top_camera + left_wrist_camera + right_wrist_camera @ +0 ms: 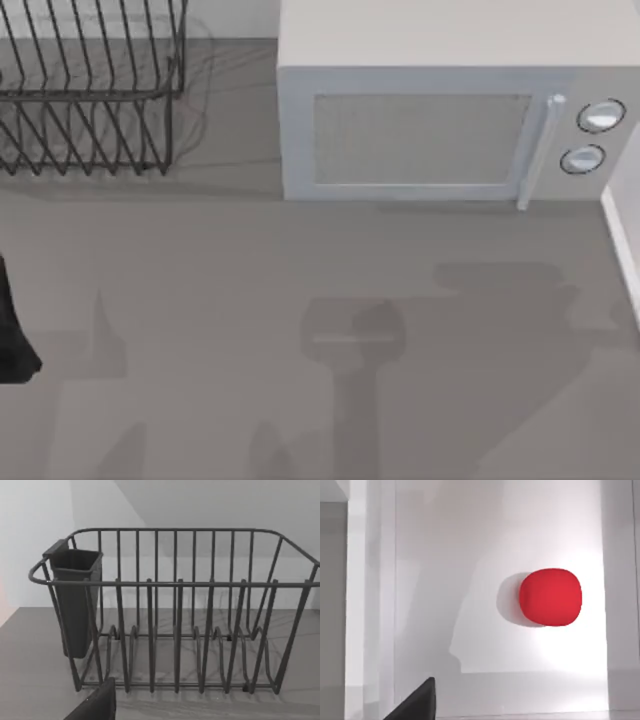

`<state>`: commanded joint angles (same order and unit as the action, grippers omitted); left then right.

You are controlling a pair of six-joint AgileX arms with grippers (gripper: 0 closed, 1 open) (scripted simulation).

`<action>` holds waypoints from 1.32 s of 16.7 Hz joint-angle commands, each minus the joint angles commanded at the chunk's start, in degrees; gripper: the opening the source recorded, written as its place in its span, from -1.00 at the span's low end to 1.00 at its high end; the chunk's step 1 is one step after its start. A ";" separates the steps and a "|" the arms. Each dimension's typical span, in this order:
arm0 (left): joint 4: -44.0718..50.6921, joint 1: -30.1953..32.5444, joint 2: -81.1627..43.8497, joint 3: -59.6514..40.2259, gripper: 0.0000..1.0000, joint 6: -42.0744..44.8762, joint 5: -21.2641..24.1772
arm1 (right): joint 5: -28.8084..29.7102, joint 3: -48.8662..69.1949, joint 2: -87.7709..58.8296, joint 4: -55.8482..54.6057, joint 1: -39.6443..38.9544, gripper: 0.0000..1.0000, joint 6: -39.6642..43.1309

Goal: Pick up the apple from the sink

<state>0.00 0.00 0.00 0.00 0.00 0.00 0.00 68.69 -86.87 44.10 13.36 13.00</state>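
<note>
Dark and wedge-shaped, a finger [415, 702] of the right hand juts into the near edge of the right wrist view, and past it the apple [550, 597] lies on the pale floor of the sink [445, 580], clear of the walls, with its shadow beside it. Nothing touches the fruit. Whether the right hand is open or closed I cannot tell, since one finger alone is in sight, but it holds nothing that can be seen.

My judgement is that the task has barely begun: the right arm is aimed into the sink from above, and the descent, the closing on the apple and the lift all remain.

Seen from the left wrist, a similar dark finger [95, 705] of the left hand sits at the near edge, facing a wire dish rack [175, 610] with a dark cutlery cup [75, 605] hung on one end. That hand's opening cannot be judged either. It looks parked, well apart from the sink.

From above, the top view gives the layout the wrists lack: the rack [90, 90] at the far left of the grey table [300, 290], a microwave [440, 110] with two knobs [598, 117] at the far right, a dark piece of the left arm [12, 335] at the left edge, and a pale rim [620, 240] at the right edge, probably the sink's. The apple's place is given by the right wrist view alone.
</note>
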 joint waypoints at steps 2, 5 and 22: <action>0.00 0.00 0.00 0.00 1.00 0.00 0.00 | 0.05 7.97 -10.13 5.09 1.64 1.00 1.42; 0.00 0.00 0.00 0.00 1.00 0.00 0.00 | 0.12 18.24 -23.29 11.64 3.76 1.00 3.26; 0.00 0.00 0.00 0.00 1.00 0.00 0.00 | 0.22 26.72 -42.51 12.34 5.86 1.00 5.27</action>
<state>0.00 0.00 0.00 0.00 0.00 0.00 0.22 95.41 -129.38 56.43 19.22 18.26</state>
